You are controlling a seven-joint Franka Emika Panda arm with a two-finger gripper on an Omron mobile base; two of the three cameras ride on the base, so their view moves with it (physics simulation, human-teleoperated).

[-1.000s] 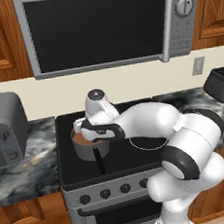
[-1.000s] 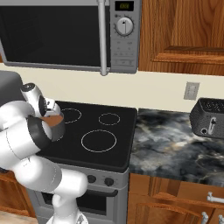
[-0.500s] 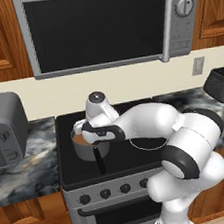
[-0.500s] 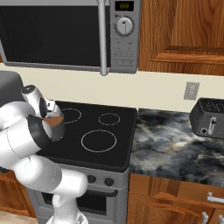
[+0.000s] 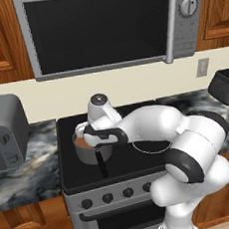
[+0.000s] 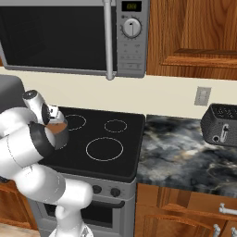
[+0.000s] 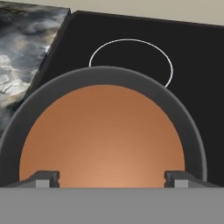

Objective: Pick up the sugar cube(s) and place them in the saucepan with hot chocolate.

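Hand view gives you the clearest look: the saucepan with hot chocolate (image 7: 103,131) takes up the middle and lower part of the frame, its grey rim arching over a smooth brown surface. You can see the two dark fingertips (image 7: 43,178) rising at the lower left and lower right, far apart, with nothing between them but the liquid below. So the gripper (image 7: 111,179) is spread wide and has hold of nothing. No sugar cube can be made out on the brown surface, so you cannot tell from here where it lies. Above the pan, in the upper middle, a white burner ring (image 7: 130,61) is drawn on the black stovetop (image 7: 192,57), and marbled countertop (image 7: 22,48) shows at the upper left.

In the left base view, you find the same pan (image 5: 87,148) left of centre on the stovetop (image 5: 73,178), its black handle (image 5: 100,164) pointing toward the bottom of the frame. The arm's hand hangs directly over it, hiding most of the mouth. A microwave (image 5: 102,27) fills the top, and a grey toaster (image 5: 5,130) stands at the left edge.

In the right base view, you see the pan (image 6: 59,134) at the left middle, partly behind the white arm, with a dark toaster (image 6: 222,125) at the right edge.
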